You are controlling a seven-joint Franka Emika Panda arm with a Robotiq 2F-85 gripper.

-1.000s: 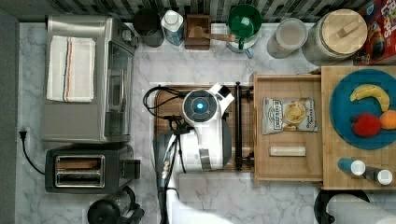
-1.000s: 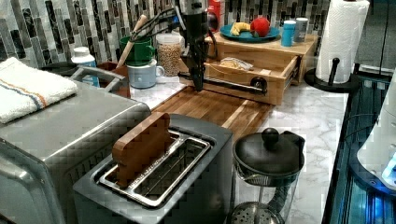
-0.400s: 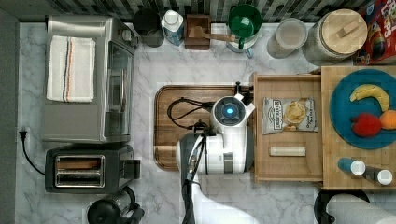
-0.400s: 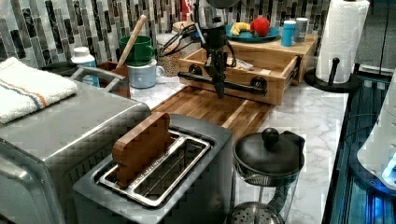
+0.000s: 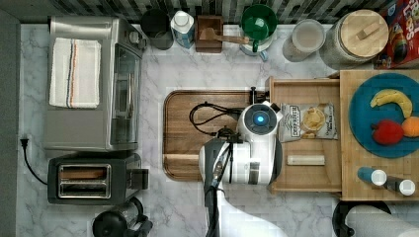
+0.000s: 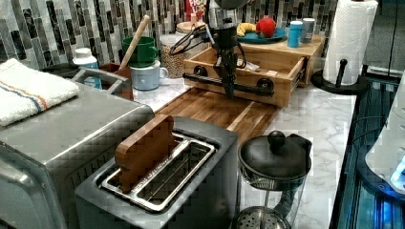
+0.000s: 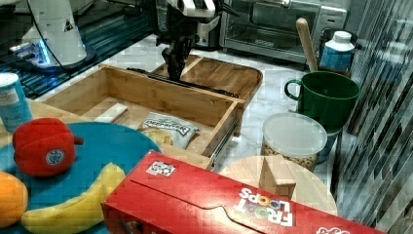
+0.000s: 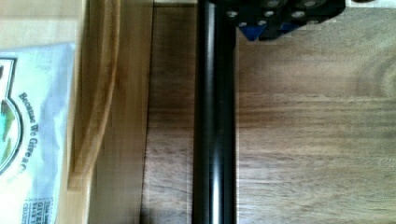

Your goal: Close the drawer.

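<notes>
The drawer (image 5: 306,177) is a shallow light-wood box standing pulled out from under the wooden slab top (image 5: 346,173); in it lie a chip bag (image 5: 306,122) and a small white bar (image 5: 305,160). Along the drawer front (image 6: 286,71) runs a black bar handle (image 6: 248,88). My gripper (image 6: 228,93) points straight down, fingers together, right against the handle on the cutting-board side. From the other side my gripper (image 7: 174,73) stands just outside the drawer front (image 7: 146,95). In the wrist view my gripper (image 8: 261,23) is right beside the handle (image 8: 215,140).
A dark cutting board (image 5: 197,133) lies in front of the drawer, under my arm. The slab top carries a blue plate (image 5: 380,143) with fruit. Toaster oven (image 5: 94,84), toaster (image 5: 89,177), a French press (image 6: 272,157), mugs and jars (image 5: 306,37) ring the counter.
My arm has moved toward the top view's right, from over the cutting board to the drawer's handle. The drawer itself has not visibly shifted.
</notes>
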